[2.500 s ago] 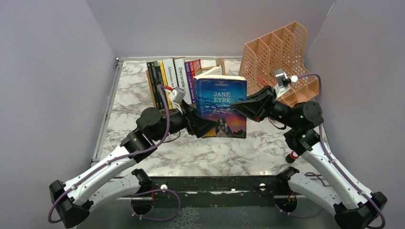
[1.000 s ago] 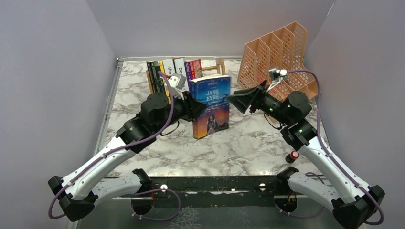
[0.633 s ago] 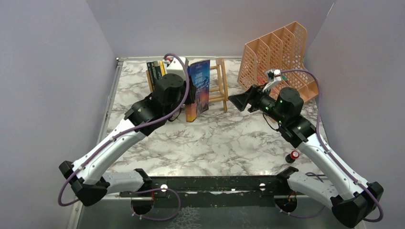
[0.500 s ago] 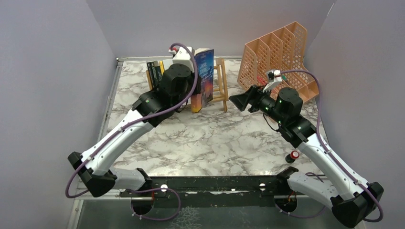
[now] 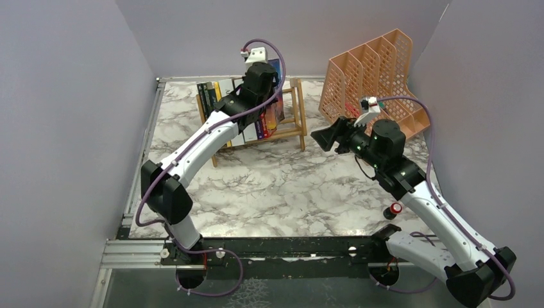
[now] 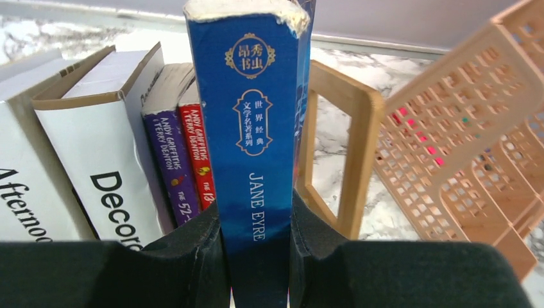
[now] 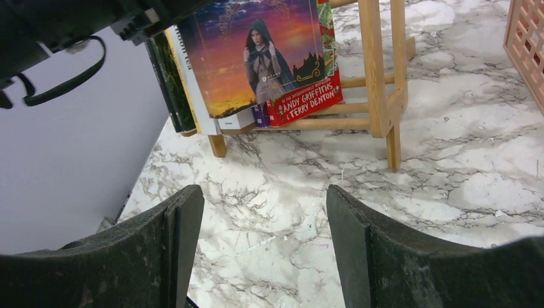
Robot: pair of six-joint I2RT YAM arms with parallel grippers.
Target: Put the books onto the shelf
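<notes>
My left gripper [image 5: 266,86] is shut on a blue book [image 5: 277,69], "Jane Eyre" on its spine [image 6: 256,128], with one finger [image 6: 199,256] on each cover. It holds the book upright at the right end of the shelf [image 5: 296,109], between a red book [image 6: 195,154] and the wooden end frame [image 6: 356,154]. The book's cover [image 7: 256,51] sits a little higher than the red book [image 7: 305,102]. Several books [image 5: 215,96] stand in the rack, among them a white "Decorate" one [image 6: 96,147] and a purple one [image 6: 168,154]. My right gripper [image 5: 319,136] hangs open and empty over the marble [image 7: 263,192].
A peach mesh organiser [image 5: 372,70] stands at the back right, close beside the shelf's end frame [image 7: 378,77]. A small red-capped thing [image 5: 394,208] lies by the right arm. Grey walls close in the table on three sides.
The right gripper let go of the blue book and drew back to the right, open. The left arm carried the book from mid-table back to the shelf's right end, turning it spine outward.
</notes>
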